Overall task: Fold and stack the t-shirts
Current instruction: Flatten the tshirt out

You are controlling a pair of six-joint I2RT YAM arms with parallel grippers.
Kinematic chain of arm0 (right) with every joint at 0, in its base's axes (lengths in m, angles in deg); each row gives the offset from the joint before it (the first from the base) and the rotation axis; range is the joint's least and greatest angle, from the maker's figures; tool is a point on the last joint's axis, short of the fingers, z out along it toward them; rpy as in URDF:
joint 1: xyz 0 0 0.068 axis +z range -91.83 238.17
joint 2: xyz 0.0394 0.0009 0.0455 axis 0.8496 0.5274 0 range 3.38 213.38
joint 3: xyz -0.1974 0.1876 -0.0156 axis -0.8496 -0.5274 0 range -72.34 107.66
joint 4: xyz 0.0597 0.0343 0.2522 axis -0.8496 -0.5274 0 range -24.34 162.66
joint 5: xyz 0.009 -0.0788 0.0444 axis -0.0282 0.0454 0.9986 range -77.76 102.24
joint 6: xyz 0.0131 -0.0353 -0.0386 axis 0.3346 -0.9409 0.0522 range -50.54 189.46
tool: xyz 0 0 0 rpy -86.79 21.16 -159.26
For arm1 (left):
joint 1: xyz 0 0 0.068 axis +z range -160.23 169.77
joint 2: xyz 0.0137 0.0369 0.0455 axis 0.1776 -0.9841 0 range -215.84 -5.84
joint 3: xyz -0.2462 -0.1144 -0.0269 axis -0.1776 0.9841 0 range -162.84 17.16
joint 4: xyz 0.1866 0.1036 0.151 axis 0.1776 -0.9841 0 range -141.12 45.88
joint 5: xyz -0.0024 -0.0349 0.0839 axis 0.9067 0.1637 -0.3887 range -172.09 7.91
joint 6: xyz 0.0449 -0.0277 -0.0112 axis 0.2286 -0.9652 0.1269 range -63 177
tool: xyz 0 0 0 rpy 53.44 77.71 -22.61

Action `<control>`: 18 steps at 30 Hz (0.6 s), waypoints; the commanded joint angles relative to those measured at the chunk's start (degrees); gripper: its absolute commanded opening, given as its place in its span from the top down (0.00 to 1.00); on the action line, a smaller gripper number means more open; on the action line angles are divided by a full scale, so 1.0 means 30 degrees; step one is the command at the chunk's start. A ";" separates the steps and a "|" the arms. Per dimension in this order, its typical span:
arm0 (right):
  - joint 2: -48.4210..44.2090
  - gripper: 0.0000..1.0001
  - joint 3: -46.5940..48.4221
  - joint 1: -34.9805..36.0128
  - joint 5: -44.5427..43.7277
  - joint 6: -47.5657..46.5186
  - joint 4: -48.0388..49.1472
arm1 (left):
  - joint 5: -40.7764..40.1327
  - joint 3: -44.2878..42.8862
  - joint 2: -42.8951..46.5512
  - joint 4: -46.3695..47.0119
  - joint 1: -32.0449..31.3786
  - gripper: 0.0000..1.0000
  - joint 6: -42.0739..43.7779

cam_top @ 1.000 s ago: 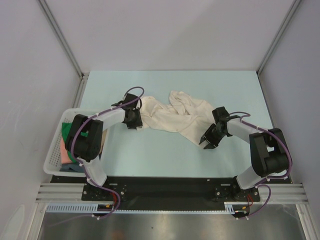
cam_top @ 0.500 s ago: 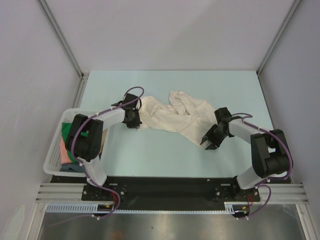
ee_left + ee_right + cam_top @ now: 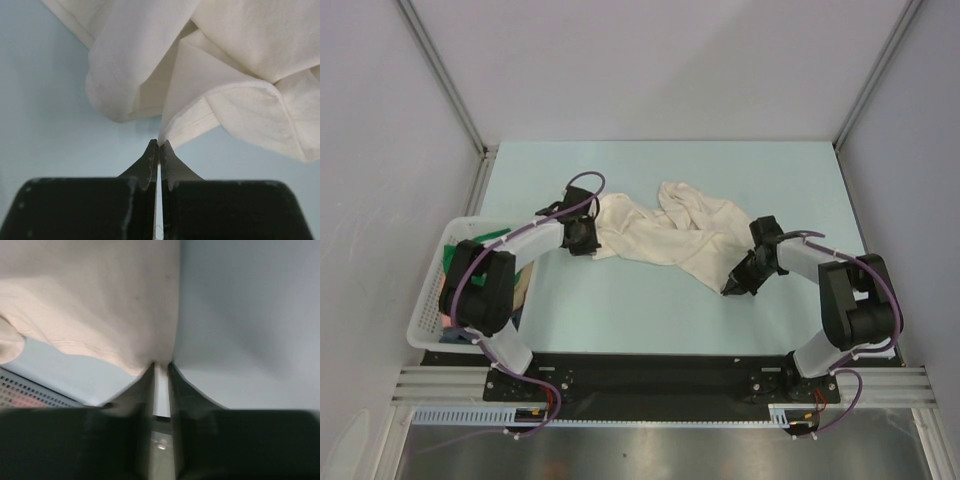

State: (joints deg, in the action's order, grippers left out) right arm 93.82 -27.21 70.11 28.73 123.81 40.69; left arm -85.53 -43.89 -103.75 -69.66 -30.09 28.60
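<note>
A crumpled cream t-shirt lies spread across the middle of the table. My left gripper is at its left edge, and in the left wrist view the jaws are shut on a hemmed fold of the cream t-shirt at the tips of the left gripper. My right gripper is at the shirt's near right corner. Its jaws stand nearly together in the right wrist view, with the corner of the cream t-shirt pinched at the tips of the right gripper. A green t-shirt lies in the basket.
A white lattice basket stands at the left table edge beside the left arm, and its wall shows low left in the right wrist view with pink behind it. Metal frame posts and grey walls enclose the pale blue table.
My left gripper has shut on the shirt's left edge and its arm has swung lower over the basket. The right gripper's jaws have narrowed onto the shirt's corner.
</note>
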 commanded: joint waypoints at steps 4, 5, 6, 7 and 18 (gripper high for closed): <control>0.1642 1.00 -0.0102 -0.0056 -0.2066 -0.0770 0.0056 | -0.0668 0.0430 0.2399 -0.1122 -0.0148 1.00 0.0415; 0.1353 1.00 0.0219 -0.0056 -0.3229 -0.1468 -0.0675 | -0.0843 0.0431 0.2663 -0.1444 -0.0149 1.00 0.0386; 0.0886 1.00 0.0309 -0.0143 -0.3966 -0.1736 -0.2278 | -0.1309 0.0431 0.3390 -0.1767 -0.0149 1.00 0.0241; 0.0330 1.00 0.0310 -0.0347 -0.4699 -0.2116 -0.3019 | -0.1516 0.0344 0.3746 -0.2495 -0.0149 1.00 0.0210; -0.6735 1.00 0.2768 -0.6059 -0.9393 -0.6424 -0.5225 | -0.3772 -0.1969 0.9402 -0.7011 -0.0149 1.00 0.0150</control>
State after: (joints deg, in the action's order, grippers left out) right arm 75.43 -22.99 53.81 6.26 109.49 26.29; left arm -93.38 -45.75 -78.77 -86.12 -30.33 28.55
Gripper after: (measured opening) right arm 0.010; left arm 0.011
